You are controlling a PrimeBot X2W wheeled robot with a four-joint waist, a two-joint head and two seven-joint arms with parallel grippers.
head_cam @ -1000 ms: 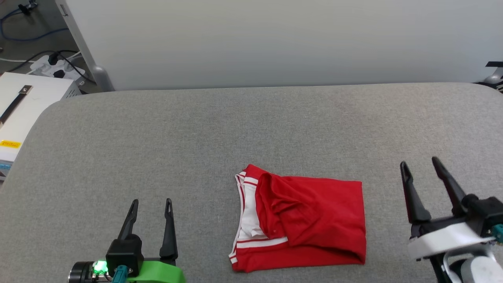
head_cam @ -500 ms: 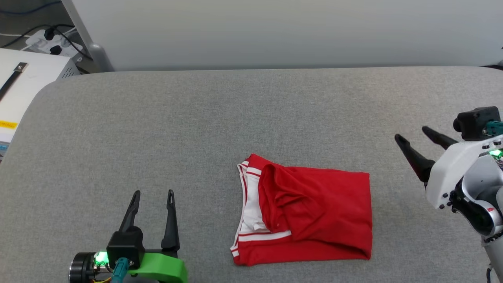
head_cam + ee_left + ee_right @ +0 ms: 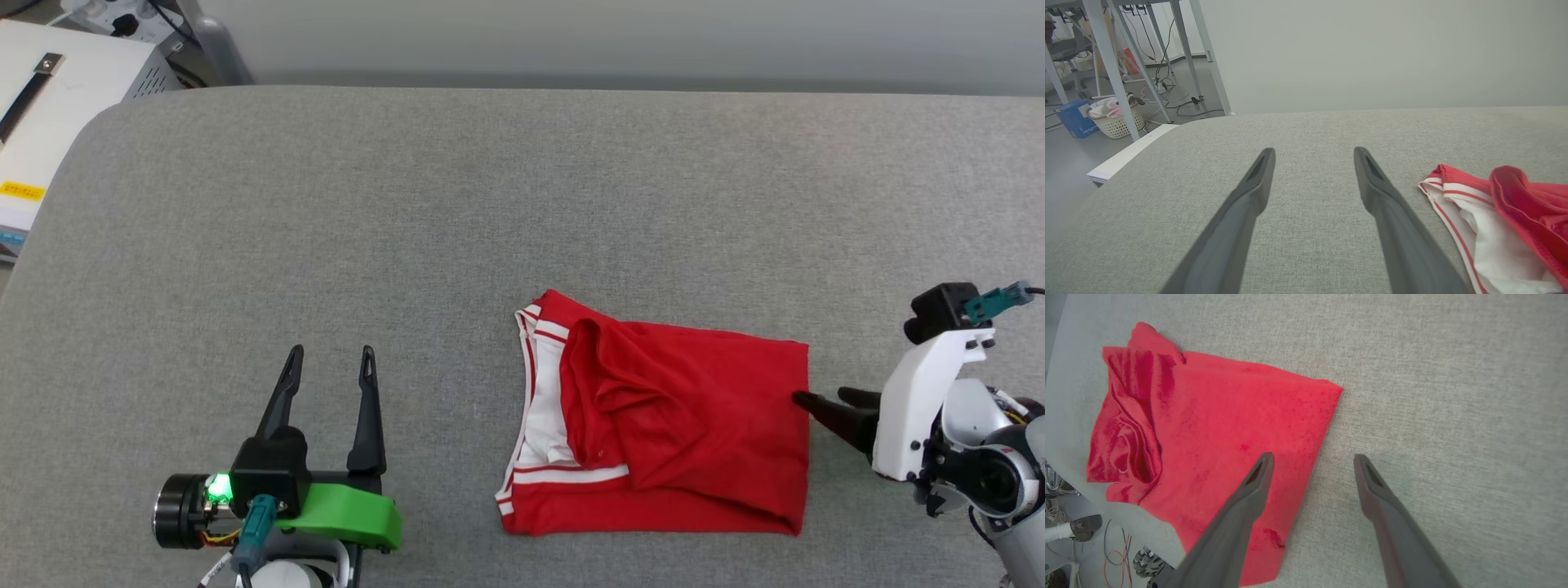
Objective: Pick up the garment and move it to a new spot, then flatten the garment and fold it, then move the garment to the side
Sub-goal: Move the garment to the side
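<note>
The garment (image 3: 678, 425) lies folded on the grey padded table (image 3: 408, 204), red with a white sleeve and striped trim showing at its left end. My right gripper (image 3: 820, 397) is open and points left at the garment's right edge. In the right wrist view one finger hangs over the red cloth (image 3: 1220, 428) and the other over bare table, with the right gripper (image 3: 1313, 457) straddling that edge and nothing held. My left gripper (image 3: 331, 359) stands open over bare table to the garment's left. The left wrist view has the left gripper (image 3: 1312, 153) empty and the garment's (image 3: 1494, 204) striped end at right.
A white box (image 3: 49, 106) stands off the table's far left corner. A pale wall runs behind the table. In the left wrist view, table legs, cables, a laundry basket (image 3: 1116, 120) and a blue box (image 3: 1075, 118) are on the floor beyond the table's edge.
The head camera has tilted down. My right arm swung in from the right and turned its fingers leftward, down to the garment's right edge. The left gripper and garment have not moved.
</note>
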